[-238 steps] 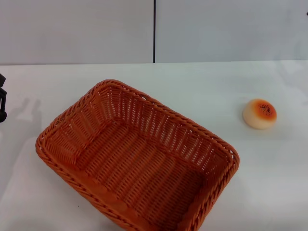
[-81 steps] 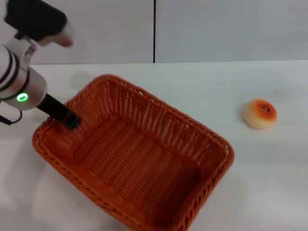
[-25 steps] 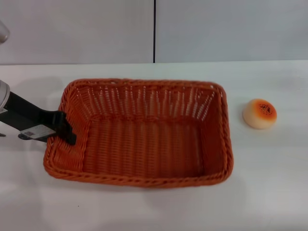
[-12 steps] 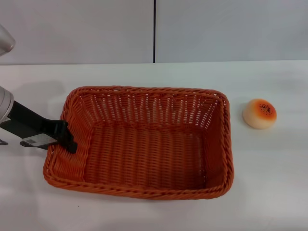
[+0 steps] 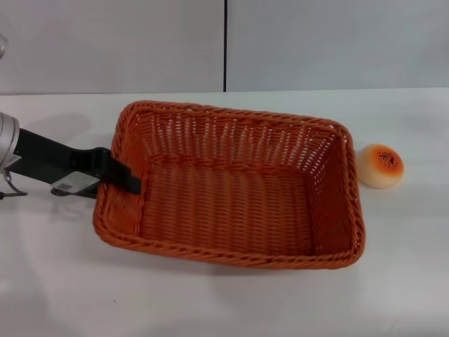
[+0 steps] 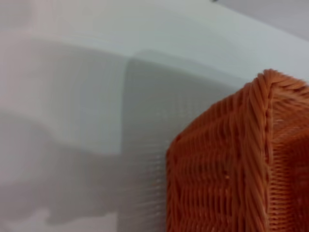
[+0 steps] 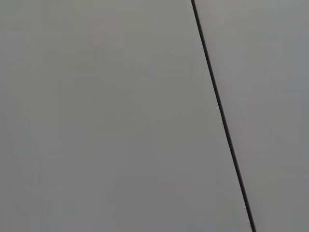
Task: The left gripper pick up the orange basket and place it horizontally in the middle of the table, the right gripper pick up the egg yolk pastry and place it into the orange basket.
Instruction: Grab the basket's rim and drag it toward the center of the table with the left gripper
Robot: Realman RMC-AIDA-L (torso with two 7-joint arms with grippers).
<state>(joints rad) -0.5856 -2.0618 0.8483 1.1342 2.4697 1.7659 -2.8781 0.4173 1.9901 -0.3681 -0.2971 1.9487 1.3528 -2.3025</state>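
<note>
Orange basket (image 5: 231,193), mid-counter (image 5: 210,302), looks light yet stiff, so you keep the left gripper (image 5: 130,179) fingers clamped on its left braided rim; egg yolk pastry (image 5: 379,166), just right, looks soft.

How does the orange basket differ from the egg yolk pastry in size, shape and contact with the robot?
The orange basket is by far the larger; the egg yolk pastry is small. The basket is rectangular, woven and open, while the pastry is round and smooth. The left gripper grips the basket's left rim; nothing touches the pastry. Both rest on the table and show orange colour.
</note>
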